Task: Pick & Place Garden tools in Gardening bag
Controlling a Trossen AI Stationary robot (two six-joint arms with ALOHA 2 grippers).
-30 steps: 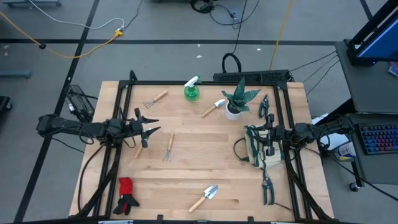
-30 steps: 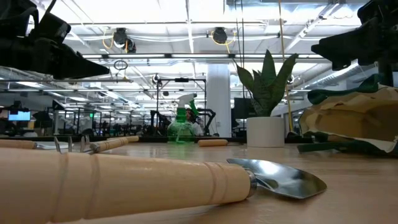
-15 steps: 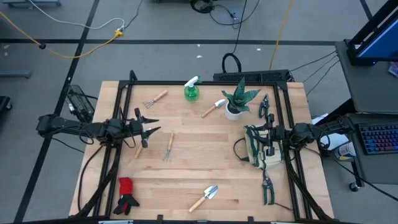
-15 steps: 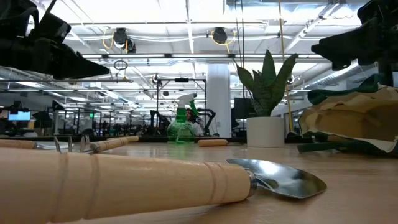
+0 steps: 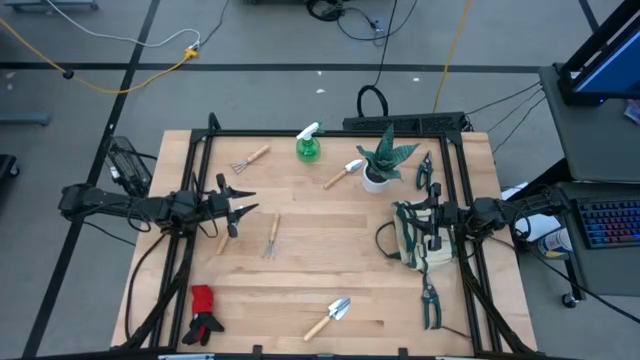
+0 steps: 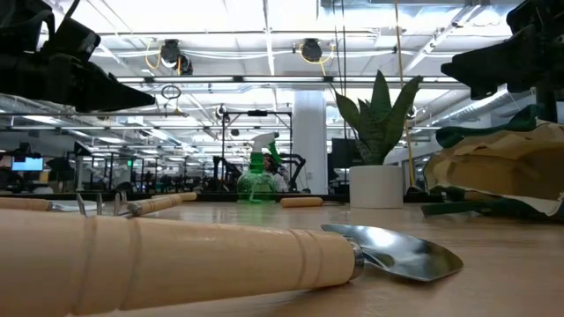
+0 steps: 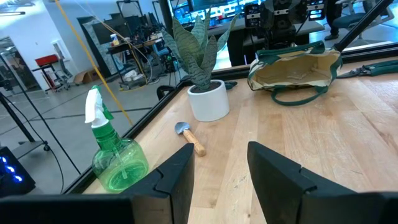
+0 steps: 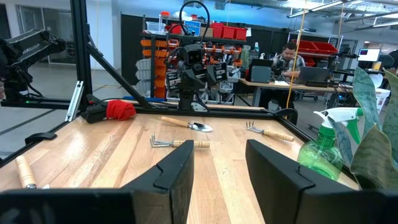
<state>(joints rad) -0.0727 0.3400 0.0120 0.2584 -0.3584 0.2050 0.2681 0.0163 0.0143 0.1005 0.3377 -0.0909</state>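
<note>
While both arms wait, the left gripper (image 5: 243, 201) is open and empty near the small fork (image 5: 271, 236). It should drop straight onto the handle, squeeze, then carry it to the gardening bag (image 5: 419, 240), where the open right gripper (image 5: 428, 228) hovers.

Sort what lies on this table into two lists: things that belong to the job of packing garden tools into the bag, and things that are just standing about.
Job:
gardening bag
rake
fork
three trowels
spray bottle
gloves
two pruning shears

Standing about:
potted plant
black cable
</note>
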